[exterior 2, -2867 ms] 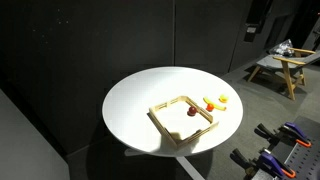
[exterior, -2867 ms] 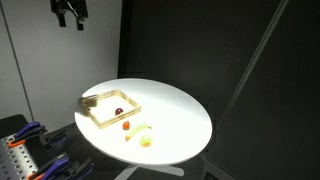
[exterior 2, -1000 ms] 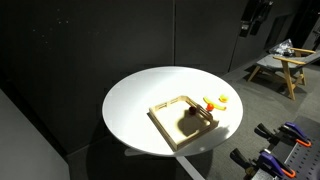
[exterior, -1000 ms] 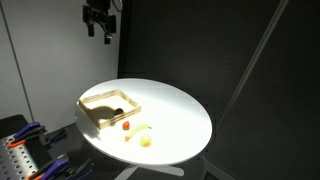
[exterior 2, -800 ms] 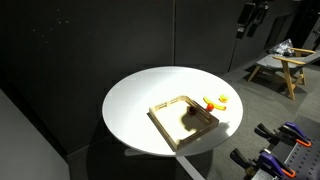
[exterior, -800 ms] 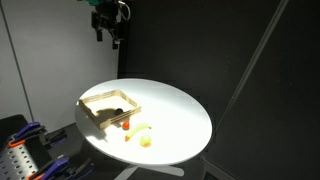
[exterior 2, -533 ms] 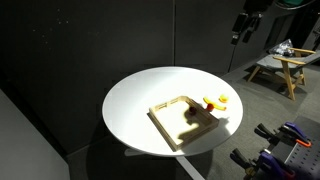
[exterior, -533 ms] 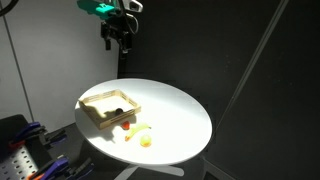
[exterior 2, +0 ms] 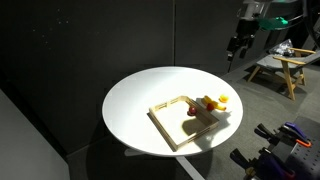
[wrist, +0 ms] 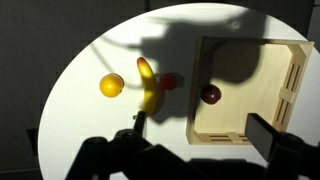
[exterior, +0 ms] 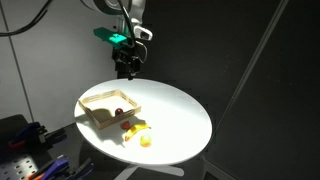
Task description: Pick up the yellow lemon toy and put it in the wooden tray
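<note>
Yellow lemon (wrist: 111, 86) lies on the counter (wrist: 90, 55), in the wrist view left of the banana (wrist: 148, 88) and the wide-spread fingers (wrist: 268, 137).

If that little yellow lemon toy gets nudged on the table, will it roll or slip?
The yellow lemon toy looks round, so it would probably roll if nudged on the flat table. Nothing touches it, so little would stop it. Its curved sides might slip from the open gripper.

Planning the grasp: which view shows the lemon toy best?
The wrist view: the yellow lemon toy is largest there, lit and unoccluded, beside the banana toy. Both exterior views show it only as a tiny yellow speck.
</note>
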Available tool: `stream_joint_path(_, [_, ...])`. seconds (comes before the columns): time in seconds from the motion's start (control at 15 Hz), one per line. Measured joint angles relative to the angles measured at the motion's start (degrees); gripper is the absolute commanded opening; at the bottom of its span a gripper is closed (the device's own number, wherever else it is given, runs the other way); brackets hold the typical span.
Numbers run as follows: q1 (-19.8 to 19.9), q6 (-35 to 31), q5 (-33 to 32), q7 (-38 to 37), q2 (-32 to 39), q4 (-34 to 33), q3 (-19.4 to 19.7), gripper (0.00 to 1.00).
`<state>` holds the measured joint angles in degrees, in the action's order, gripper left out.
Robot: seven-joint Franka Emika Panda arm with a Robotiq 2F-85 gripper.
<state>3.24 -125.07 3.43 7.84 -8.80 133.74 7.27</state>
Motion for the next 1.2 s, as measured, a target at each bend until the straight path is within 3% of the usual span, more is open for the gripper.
stream_joint_path(0.73, [4.96,-15.10,-4.26,1.52,12.40,-0.31,2.35,1.00])
stream_joint_path(1.2, [7.51,-17.07,-4.28,1.52,16.06,-1.96,3.85,1.00])
